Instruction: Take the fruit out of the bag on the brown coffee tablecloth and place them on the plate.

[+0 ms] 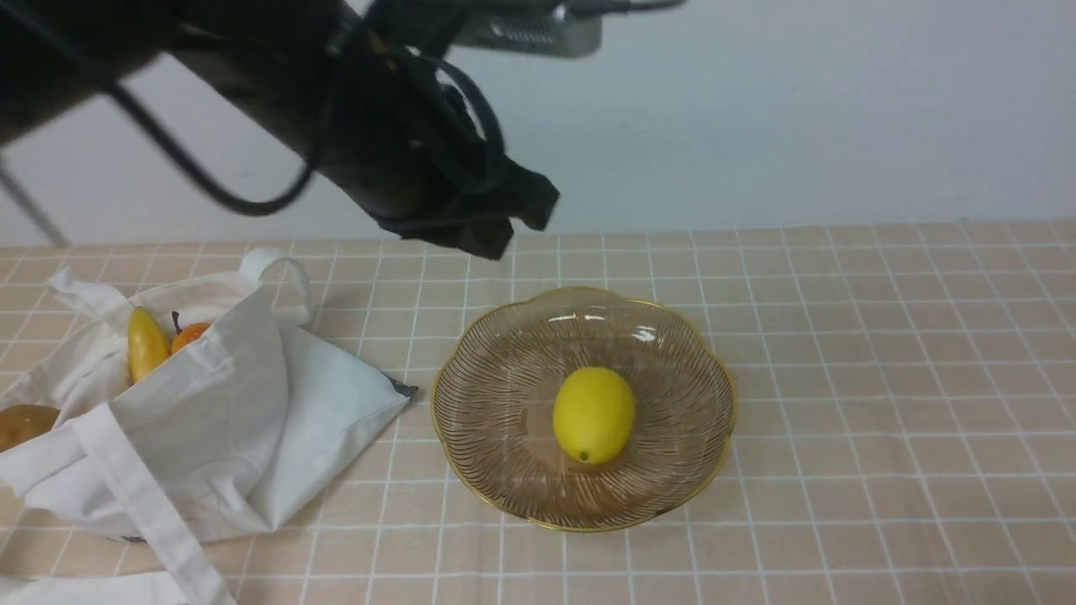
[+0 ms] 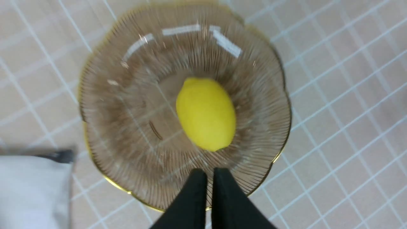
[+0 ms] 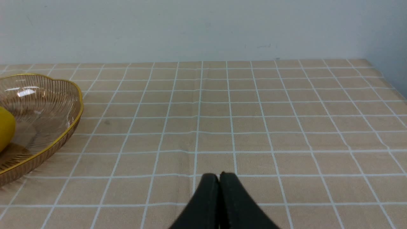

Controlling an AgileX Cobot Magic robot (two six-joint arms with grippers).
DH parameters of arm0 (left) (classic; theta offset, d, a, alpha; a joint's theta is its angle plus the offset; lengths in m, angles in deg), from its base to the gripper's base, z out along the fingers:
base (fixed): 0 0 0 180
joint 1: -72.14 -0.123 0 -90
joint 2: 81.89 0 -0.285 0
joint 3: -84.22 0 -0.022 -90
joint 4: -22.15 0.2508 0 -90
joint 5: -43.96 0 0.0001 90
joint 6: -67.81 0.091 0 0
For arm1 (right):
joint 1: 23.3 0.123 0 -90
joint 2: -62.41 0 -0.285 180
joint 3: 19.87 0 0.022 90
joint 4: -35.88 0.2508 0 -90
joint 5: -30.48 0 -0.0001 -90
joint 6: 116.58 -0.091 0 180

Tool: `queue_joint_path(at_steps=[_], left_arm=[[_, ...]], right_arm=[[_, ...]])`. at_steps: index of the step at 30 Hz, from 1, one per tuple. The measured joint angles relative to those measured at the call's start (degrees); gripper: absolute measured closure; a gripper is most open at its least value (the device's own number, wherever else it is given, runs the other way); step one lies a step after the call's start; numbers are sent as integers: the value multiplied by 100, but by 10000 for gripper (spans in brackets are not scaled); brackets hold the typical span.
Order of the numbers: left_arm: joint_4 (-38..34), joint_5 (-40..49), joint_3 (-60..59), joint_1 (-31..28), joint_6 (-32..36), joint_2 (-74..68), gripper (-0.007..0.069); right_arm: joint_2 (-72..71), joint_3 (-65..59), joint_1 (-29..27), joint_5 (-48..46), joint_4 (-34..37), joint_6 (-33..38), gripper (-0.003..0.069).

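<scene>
Front view, centre: the plate [image 1: 496, 378] on the brown coffee tablecloth [image 1: 883, 403] holds one lemon [image 1: 593, 414], lying in the middle of the dish. Lower left: the bag [image 1: 252, 420] lies slumped, mouth open, holding a slim yellow piece [image 1: 145, 343], a red-orange fruit [image 1: 190, 334] beside it and a brown fruit [image 1: 21, 423] at the frame's left edge. The left gripper [image 2: 210, 173] hangs above the plate's rim, fingers nearly together and empty. The right gripper [image 3: 219, 176], over bare cloth, is closed on nothing.

brown fruit [image 1: 21, 424] cut off, plate [image 2: 127, 111] blurred
</scene>
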Motion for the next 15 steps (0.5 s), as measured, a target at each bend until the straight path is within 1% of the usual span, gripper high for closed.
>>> queue_joint_path(at_steps=[2,5,6,9,10,11,13,15], left_arm=[[41,-148,-320,0,-90,636,632],[126,-612,-881,0,-197,1530,632],[139,-1006,-1358,0,-246,2082,632],[139,-1799,-2359,0,-331,3017,632],[139,-1898,-2564,0,-370,3129,632],[139,-2224,-3030,0,-408,3492,632],[139,-2573,-3588,0,-460,3906,632],[139,-2792,-4009,0,-478,4236,632]], right_arm=[[0,0,0,0,0,0,673],[0,0,0,0,0,0,673],[0,0,0,0,0,0,673],[0,0,0,0,0,0,673],[0,0,0,0,0,0,673],[0,0,0,0,0,0,673],[0,0,0,0,0,0,673],[0,0,0,0,0,0,673]])
